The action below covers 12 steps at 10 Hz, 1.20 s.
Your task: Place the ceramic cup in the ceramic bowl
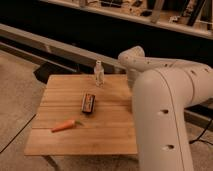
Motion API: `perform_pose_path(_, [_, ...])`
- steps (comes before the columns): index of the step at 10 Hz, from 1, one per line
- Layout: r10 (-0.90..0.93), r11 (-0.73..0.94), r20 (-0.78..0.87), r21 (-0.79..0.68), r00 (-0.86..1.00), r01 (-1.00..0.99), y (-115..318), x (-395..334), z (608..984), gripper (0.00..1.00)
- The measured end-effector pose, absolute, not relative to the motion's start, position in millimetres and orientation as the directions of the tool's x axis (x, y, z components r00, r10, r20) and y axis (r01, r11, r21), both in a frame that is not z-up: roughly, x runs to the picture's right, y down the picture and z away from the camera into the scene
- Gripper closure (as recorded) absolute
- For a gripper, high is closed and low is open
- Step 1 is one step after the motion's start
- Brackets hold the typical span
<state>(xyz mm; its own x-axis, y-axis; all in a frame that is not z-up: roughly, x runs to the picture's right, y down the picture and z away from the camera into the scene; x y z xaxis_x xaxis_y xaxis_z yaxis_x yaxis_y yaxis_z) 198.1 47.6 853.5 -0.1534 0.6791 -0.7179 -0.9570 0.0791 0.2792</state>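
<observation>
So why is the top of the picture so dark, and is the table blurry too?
In the camera view, warm light falls on the wooden table, while the back wall stays in shadow. Everything looks soft: the clear bottle, the black box and the carrot have fuzzy edges. The big white arm fills the right side and hides the gripper, the cup and the bowl.

Table (60, 135): made of wood, square, standing on a grey floor.
Clear bottle (99, 73): upright near the far edge of the table.
Black box (88, 103): lying flat near the middle of the table.
Carrot (64, 125): lying toward the near left corner.
Arm (165, 95): big, white, bent over the right edge of the table.
Gripper: hidden behind the arm.
</observation>
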Motion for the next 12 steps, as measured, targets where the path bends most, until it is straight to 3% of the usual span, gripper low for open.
perform_pose_path(6, [0.679,0.073,-0.715,0.291,-0.166,-0.954,46.9,198.5,841.7,0.37])
perform_pose_path(12, [0.717,0.110,-0.696,0.179,-0.047,-0.978,4.5,124.5,768.5,0.37])
